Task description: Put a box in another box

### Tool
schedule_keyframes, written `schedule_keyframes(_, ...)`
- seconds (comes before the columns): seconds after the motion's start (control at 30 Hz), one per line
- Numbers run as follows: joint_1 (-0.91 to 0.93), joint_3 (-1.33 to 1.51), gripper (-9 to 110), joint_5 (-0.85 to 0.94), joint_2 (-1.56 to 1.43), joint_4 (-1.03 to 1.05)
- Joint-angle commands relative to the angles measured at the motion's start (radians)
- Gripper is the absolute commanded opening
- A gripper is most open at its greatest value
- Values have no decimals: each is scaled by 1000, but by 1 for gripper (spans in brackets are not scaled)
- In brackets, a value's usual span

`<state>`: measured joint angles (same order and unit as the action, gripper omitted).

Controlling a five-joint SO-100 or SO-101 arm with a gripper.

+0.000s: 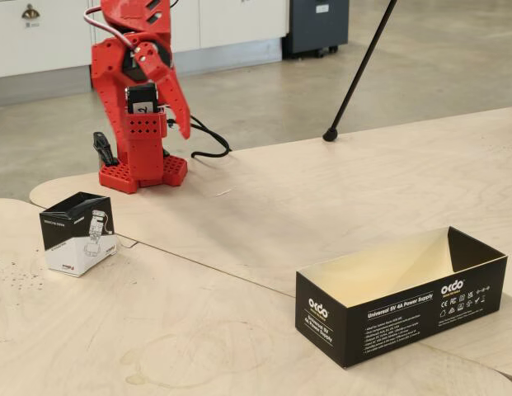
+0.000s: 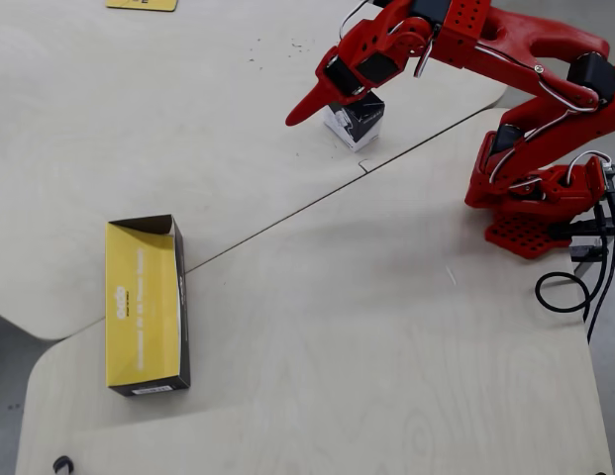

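Note:
The small black-and-white box (image 1: 78,233) stands on the wooden table, left of and in front of the red arm's base (image 1: 142,173). In the overhead view the box (image 2: 358,124) is partly covered by the arm above it. My gripper (image 1: 184,128) hangs folded near the base, well above the table, with nothing in it. In the overhead view the gripper (image 2: 295,117) tapers to one point and looks shut. The long black box (image 1: 401,293) with white print lies open-topped at the front right, far from the gripper. From overhead its inside (image 2: 139,302) looks yellow.
A black tripod leg (image 1: 354,74) comes down to the table's far edge. Black cables (image 2: 574,287) loop beside the arm's base. Seams between table panels (image 2: 287,213) run across the surface. A yellow item (image 2: 139,4) lies at the top edge.

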<state>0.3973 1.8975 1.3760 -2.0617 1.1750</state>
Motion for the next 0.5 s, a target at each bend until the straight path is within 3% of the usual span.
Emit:
schedule_keyframes(0.0, 80, -69, 43, 126, 9, 2)
schedule_keyframes(0.47, 295, 126, 44, 290, 40, -235)
